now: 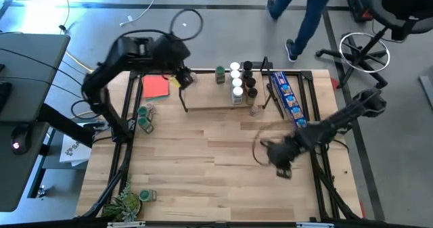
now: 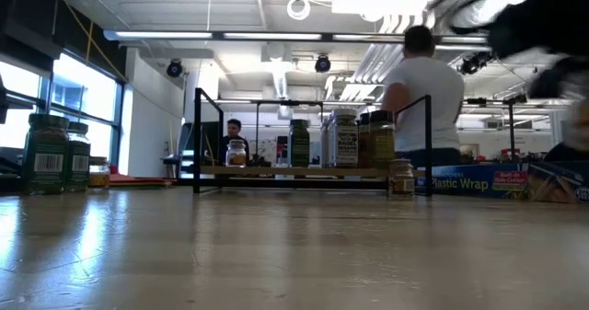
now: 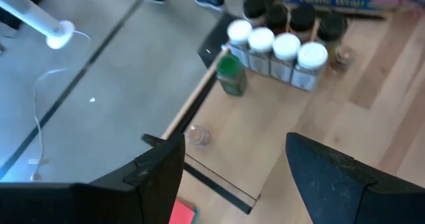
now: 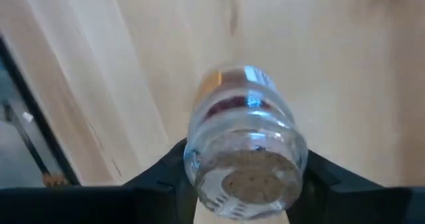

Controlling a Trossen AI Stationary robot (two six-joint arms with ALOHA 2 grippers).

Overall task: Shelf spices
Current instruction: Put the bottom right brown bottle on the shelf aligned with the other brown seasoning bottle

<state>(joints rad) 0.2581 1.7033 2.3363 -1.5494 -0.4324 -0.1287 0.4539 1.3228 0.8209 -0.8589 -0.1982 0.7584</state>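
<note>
starting on my left: the left gripper [image 1: 184,79] hangs over the near-left end of the shelf [image 1: 203,103], fingers [image 3: 156,171] spread wide with nothing between them. past those fingers i see the row of spices [image 3: 279,51] standing upright further along the board, well apart from the jaws, lids up, and one small clear jar [image 3: 197,136] alone nearer to them.

moving right: the right gripper [image 1: 279,153] is over bare table [image 1: 203,160], well in front of the shelf. in its wrist view a clear spice jar [image 4: 246,144] sits right between the two fingers [image 4: 163,177], one pad on each side, touching or just about. i can't tell if the clamp is firm yet. the jar's long axis runs along my line of sight, straight out from between the jaws, pale flat end facing the camera and the other end pointing away toward the table.

my read: this arm has the jar, so the carry goes up and left to the shelf, where the open stretch is left of the standing row.
</note>
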